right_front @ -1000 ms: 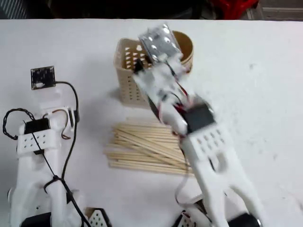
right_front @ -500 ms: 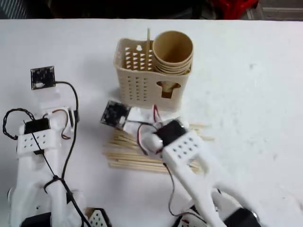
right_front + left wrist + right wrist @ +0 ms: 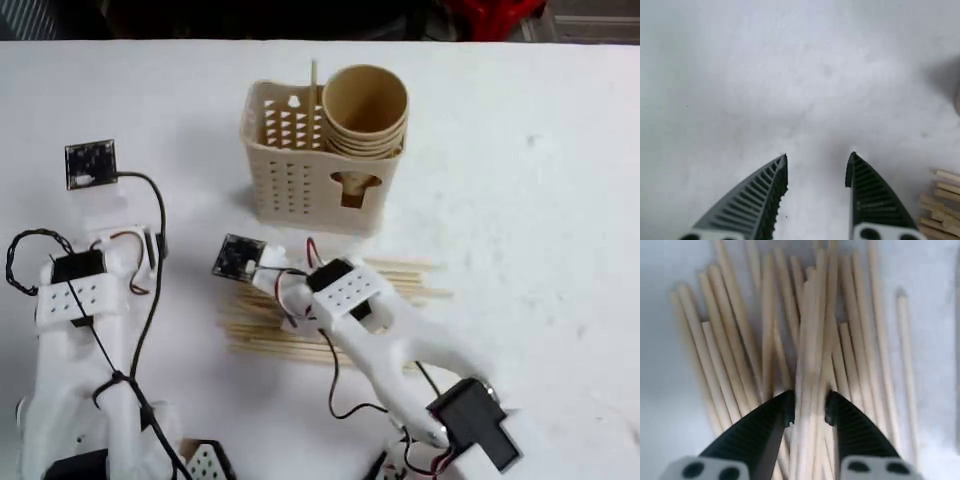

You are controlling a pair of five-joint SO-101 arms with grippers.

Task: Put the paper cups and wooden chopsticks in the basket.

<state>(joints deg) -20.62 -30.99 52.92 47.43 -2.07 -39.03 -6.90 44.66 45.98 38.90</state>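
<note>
Cups (image 3: 365, 100) sit stacked in the 3 o'clock half of the basket (image 3: 290, 185), so that part of the task looks done. One stick (image 3: 313, 72) stands upright in the 9 o'clock half, poking above the rim. The chopsticks (image 3: 262, 332) lie in a loose pile on the desk (image 3: 520, 200), just at 6 o'clock of the basket, mostly parallel and running 9 to 3.

The right arm (image 3: 385, 335) is bent low over the pile. The right end effector (image 3: 807, 407) points down into the pile's middle, closed to a narrow gap on a couple of sticks, across their length. Probably a small pinch because a bigger bundle would slip or fan out. Can't tell if they are lifted off the pile yet.

The left end effector (image 3: 816, 167) is at 9 o'clock of the pile over bare desk, jaws wide apart, holding nothing. It looks parked clear so the right arm has room.

Judged step is grasping chopsticks. Most of the pile is left to move
</note>
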